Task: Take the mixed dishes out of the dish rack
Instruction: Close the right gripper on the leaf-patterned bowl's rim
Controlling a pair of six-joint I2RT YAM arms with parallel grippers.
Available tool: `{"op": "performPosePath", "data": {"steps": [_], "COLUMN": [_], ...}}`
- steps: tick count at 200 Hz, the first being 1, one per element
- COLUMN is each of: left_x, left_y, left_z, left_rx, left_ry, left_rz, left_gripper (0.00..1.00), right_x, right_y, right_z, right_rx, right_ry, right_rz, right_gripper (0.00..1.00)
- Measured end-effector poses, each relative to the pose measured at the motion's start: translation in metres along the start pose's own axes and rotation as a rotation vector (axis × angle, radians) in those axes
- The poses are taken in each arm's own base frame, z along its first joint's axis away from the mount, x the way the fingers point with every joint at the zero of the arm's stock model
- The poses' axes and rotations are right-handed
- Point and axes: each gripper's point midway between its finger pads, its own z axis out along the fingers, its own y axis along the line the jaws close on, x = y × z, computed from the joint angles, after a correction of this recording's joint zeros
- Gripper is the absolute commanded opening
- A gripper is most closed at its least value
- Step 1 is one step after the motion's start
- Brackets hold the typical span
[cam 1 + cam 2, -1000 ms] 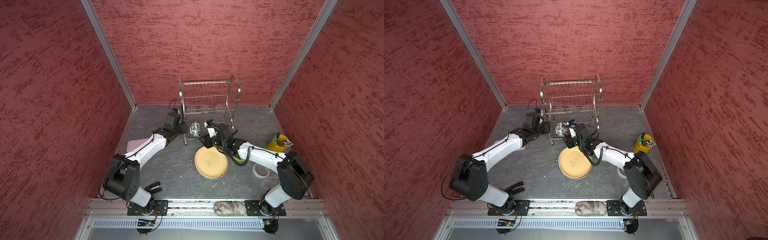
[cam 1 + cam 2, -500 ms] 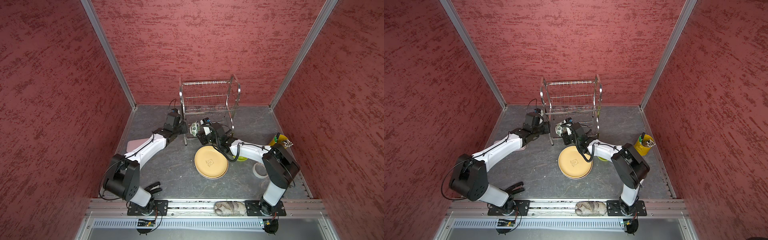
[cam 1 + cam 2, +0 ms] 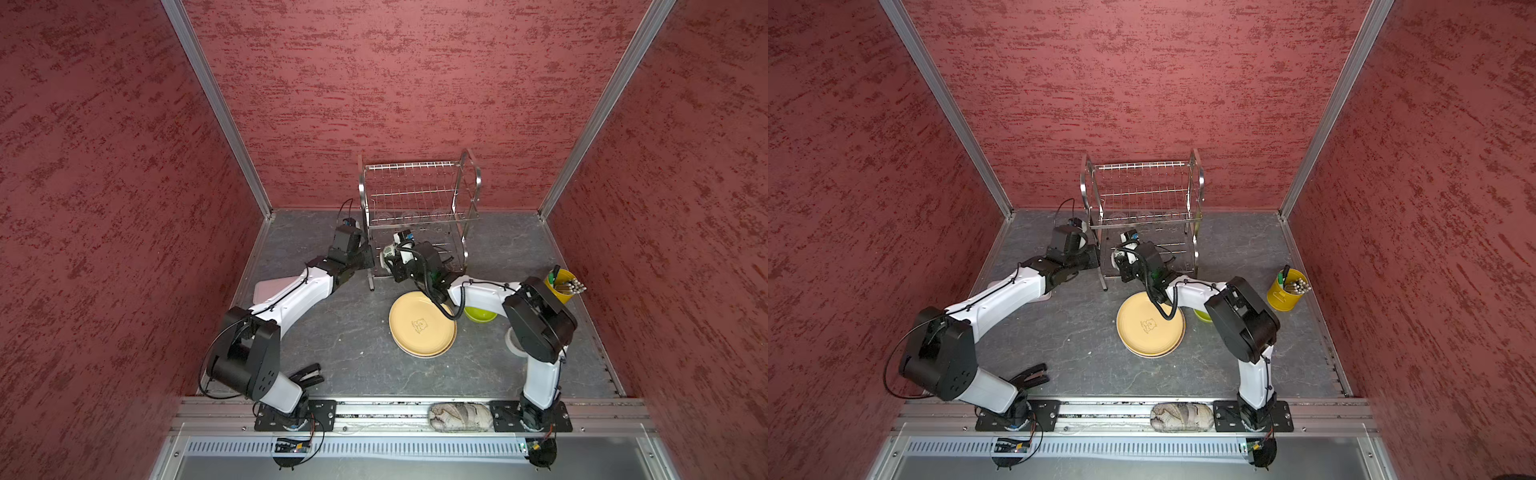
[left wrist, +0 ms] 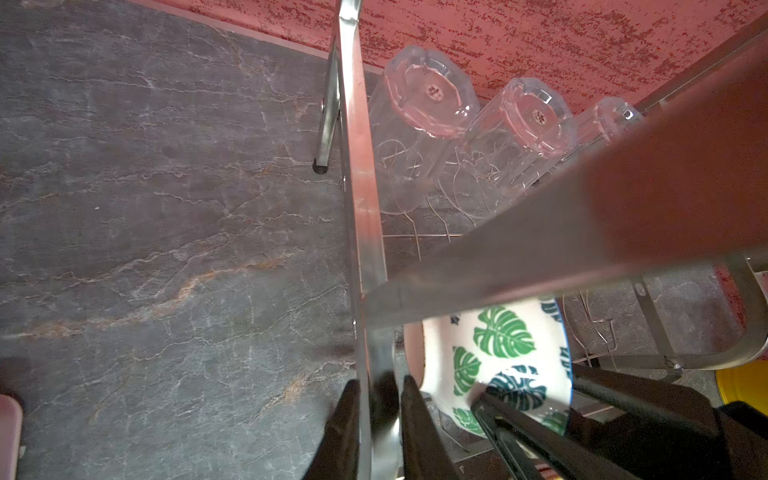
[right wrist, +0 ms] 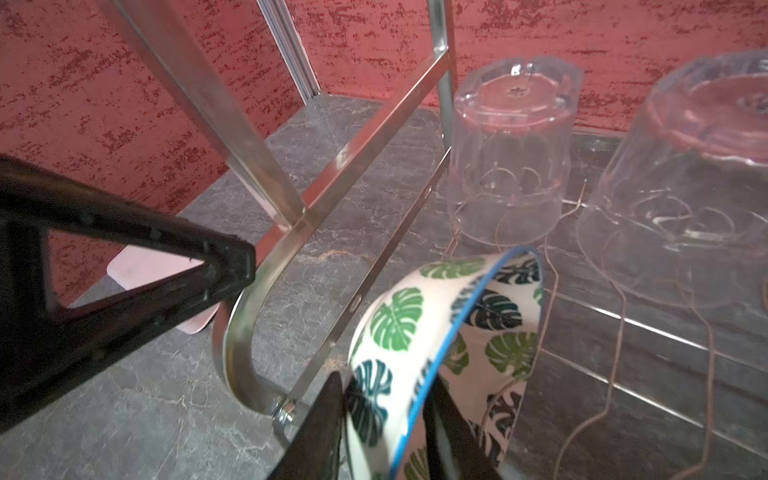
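Steel dish rack (image 4: 357,208) upright sits pinched in the left pincer (image 4: 377,388); right pincer (image 5: 386,386) is closing on the half-hidden green-leaf bowl (image 5: 399,316).

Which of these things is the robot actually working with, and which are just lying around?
Part of the job: dish rack, green-leaf bowl, three clear tumblers, tan-yellow plate, lime-green bowl.
Just lying about: yellow bucket of utensils, pink box, cloth bundle.
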Motion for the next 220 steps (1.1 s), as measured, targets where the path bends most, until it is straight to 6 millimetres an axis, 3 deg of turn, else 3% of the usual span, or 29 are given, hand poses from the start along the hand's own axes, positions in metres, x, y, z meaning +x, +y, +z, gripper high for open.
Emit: {"op": "performPosePath", "data": {"steps": [75, 110, 156, 220], "left_x": [0.006, 0.008, 0.01, 0.012], "left_y": [0.002, 0.002, 0.002, 0.003], "left_z": [0.0, -0.002, -0.006, -0.007], "left_rx": [-0.019, -0.028, -0.039, -0.046], "left_ry": [0.019, 0.023, 0.031, 0.034], "left_rz": [0.001, 0.002, 0.008, 0.011], "left_gripper": [0.2, 0.2, 0.2, 0.2], "right_x": [-0.013, -0.009, -0.003, -0.009], "right_y": [0.002, 0.008, 0.013, 0.009], "right_z": [0.007, 0.007, 0.004, -0.003], "right_rx": [-0.094, -0.16, -0.253, -0.319], "right_ry": [-0.072, -0.068, -0.064, -0.087], "right_rz": [0.08, 0.143, 0.235, 0.344], "right_gripper": [0.2, 0.15, 0.0, 0.0]}}
